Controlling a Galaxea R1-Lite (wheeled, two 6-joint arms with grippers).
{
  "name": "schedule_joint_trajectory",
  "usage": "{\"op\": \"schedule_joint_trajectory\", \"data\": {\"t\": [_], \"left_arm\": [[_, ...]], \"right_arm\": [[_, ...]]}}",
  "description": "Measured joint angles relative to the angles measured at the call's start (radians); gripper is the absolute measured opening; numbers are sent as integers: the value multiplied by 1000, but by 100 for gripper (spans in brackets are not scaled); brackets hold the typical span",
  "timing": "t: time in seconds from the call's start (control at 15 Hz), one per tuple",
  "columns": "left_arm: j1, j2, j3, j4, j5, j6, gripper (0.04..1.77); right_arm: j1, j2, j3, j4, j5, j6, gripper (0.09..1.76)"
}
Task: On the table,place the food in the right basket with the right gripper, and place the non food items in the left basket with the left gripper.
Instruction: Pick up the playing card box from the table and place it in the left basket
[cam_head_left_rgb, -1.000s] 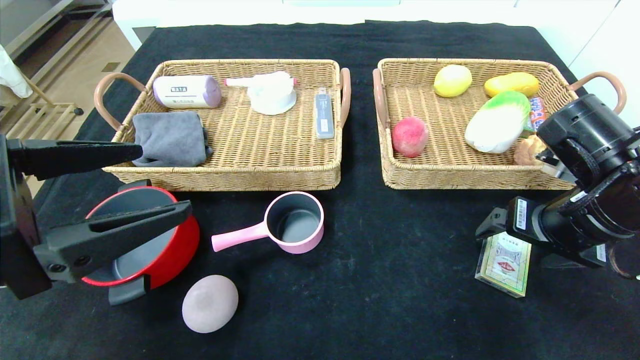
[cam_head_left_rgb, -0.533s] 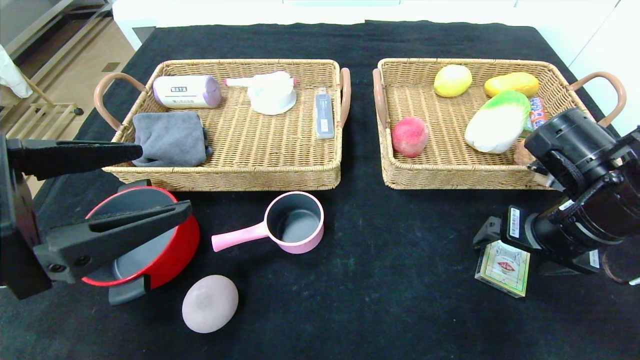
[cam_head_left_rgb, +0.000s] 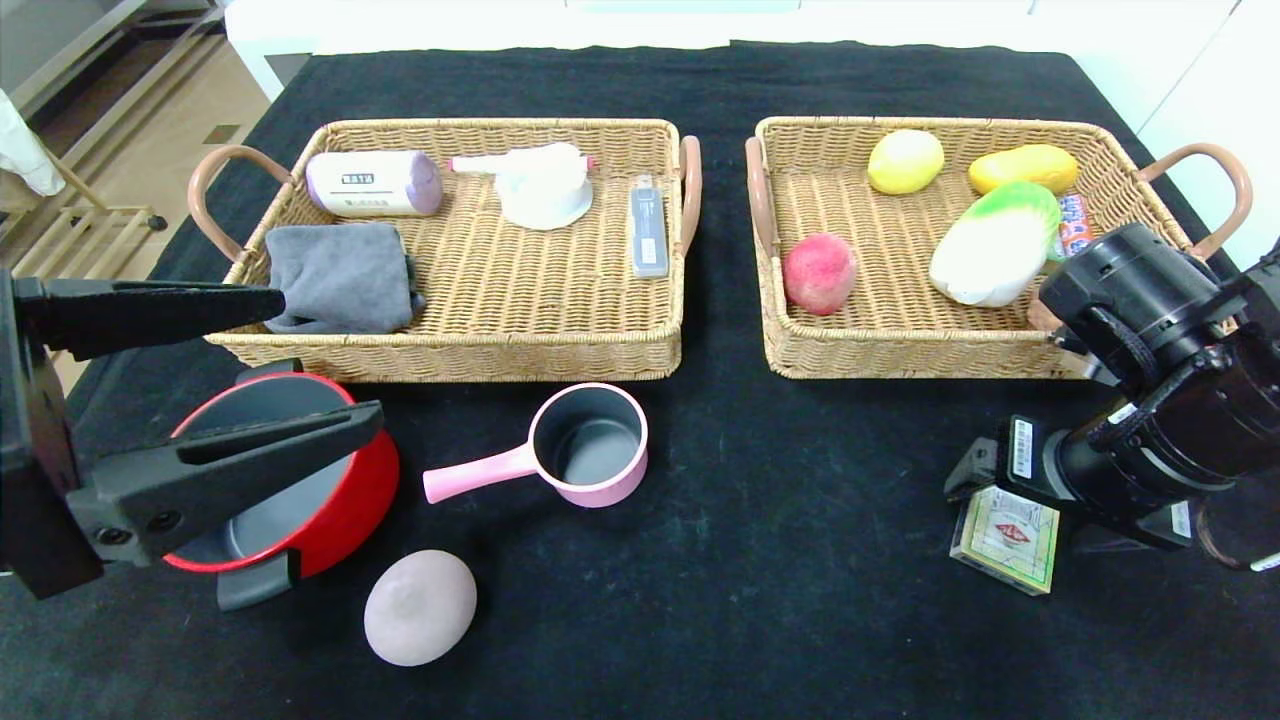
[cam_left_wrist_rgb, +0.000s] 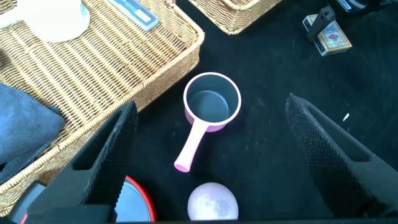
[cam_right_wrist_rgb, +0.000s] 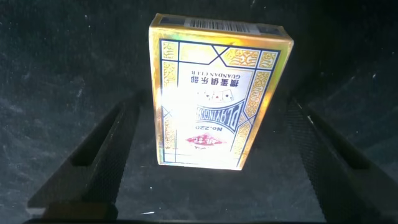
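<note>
Big black table (cam_head_left_rgb: 760, 560) under everything. On it, two flat woven baskets side by side: left basket (cam_head_left_rgb: 480, 350) with a grey cloth (cam_head_left_rgb: 340, 275) and other bits, right basket (cam_head_left_rgb: 900, 355) with a cabbage (cam_head_left_rgb: 990, 250), a red peach (cam_head_left_rgb: 820, 272) and yellow fruit.

Out on the table, in front of the left basket: a red pot (cam_head_left_rgb: 350, 500), a pink saucepan (cam_head_left_rgb: 590, 445) with its handle pointing to the left and a bit toward the robot, and a pale egg-shaped lump (cam_head_left_rgb: 420, 605).

Left gripper (cam_head_left_rgb: 330, 358) up above the red pot, fingers wide apart, holding nothing.

Smallest of all, a card box (cam_head_left_rgb: 1005, 535), flat on the table in front of the right basket, face up, long side running roughly from near to far.

Right gripper (cam_right_wrist_rgb: 211, 124) right over that box, fingers apart, one along each long side, not touching.

Looks like the start of a grab on the box. Next: go down a little, then squeeze across the short way. Odd, though: not food, so meant for the left basket.
</note>
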Motion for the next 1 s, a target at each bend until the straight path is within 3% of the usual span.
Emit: {"op": "schedule_joint_trajectory", "data": {"t": [0.2, 0.27, 1.0], "left_arm": [[0, 0, 0, 0, 0, 0, 172], [0, -1, 0, 0, 0, 0, 172], [0, -2, 0, -1, 0, 0, 172]], "right_arm": [[0, -1, 0, 1, 0, 0, 115], [0, -2, 0, 1, 1, 0, 109], [0, -12, 0, 1, 24, -6, 106]]}}
